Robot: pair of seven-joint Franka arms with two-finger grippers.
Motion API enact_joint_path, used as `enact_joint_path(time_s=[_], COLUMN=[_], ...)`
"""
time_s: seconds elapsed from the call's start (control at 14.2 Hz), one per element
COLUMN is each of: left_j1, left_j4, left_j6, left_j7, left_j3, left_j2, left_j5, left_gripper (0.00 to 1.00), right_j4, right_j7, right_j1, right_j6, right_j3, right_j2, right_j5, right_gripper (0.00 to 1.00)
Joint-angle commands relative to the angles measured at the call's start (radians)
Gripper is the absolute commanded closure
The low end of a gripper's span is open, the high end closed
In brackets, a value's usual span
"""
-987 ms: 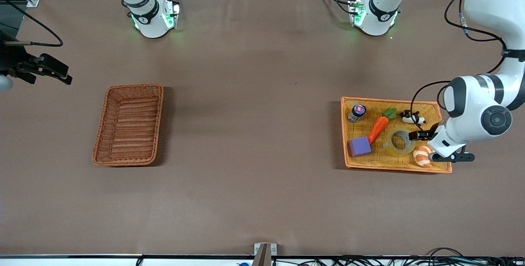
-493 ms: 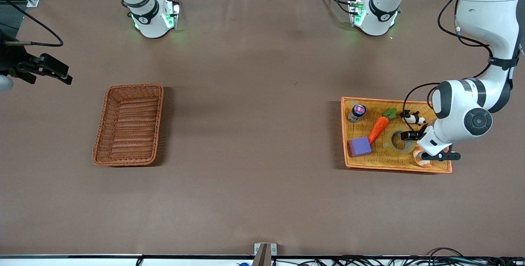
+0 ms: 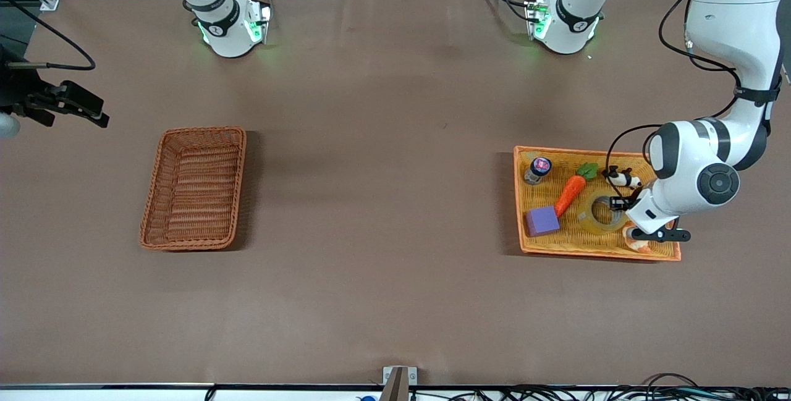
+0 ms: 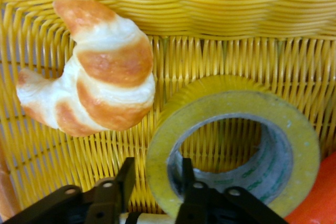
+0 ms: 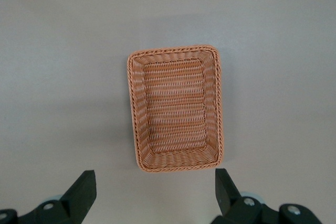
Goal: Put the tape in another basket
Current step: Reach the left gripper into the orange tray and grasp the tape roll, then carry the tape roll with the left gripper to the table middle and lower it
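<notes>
The tape (image 3: 600, 212) lies flat in the yellow tray (image 3: 581, 248) beside the croissant (image 4: 92, 72), the left gripper (image 4: 153, 182) down on it with jaws closing around its wall (one inside the hole). Lifting and carrying remain. The basket (image 3: 193, 188) sits empty toward the right arm's end, the right gripper (image 5: 155, 192) waiting wide above it.

glossy tape (image 4: 231, 145), woven wicker basket (image 3: 194, 188)

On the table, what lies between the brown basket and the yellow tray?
Nothing: in the front view only bare brown table lies between the brown basket and the yellow tray.
</notes>
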Motion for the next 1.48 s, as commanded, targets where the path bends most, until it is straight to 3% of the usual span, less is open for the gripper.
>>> enact_joint_path(time_s=[0.0, 0.42, 0.78, 0.99, 1.41], left_j1=[0.000, -0.009, -0.012, -0.055, -0.329], left_j4=[-0.013, 0.033, 0.056, 0.082, 0.269], left_j6=[0.006, -0.110, -0.120, -0.120, -0.121], left_j7=[0.017, 0.015, -0.025, -0.152, -0.622], left_j3=[0.002, -0.015, -0.151, -0.225, -0.227], left_j2=[-0.030, -0.199, -0.237, -0.202, 0.012], left_j5=[0.019, 0.019, 0.019, 0.020, 0.114], left_gripper=[0.99, 0.99, 0.98, 0.96, 0.96], right_j4=[-0.008, -0.008, -0.008, -0.008, -0.008], right_j7=[-0.010, -0.010, -0.010, -0.008, -0.008], right_j1=[-0.011, -0.011, -0.011, -0.011, -0.011], right_j6=[-0.003, -0.002, -0.002, -0.002, -0.003], right_j3=[0.007, 0.007, 0.007, 0.007, 0.007], right_j2=[-0.007, -0.007, -0.007, -0.007, -0.007], right_j5=[0.017, 0.017, 0.017, 0.017, 0.017], right_gripper=[0.00, 0.00, 0.00, 0.00, 0.00])
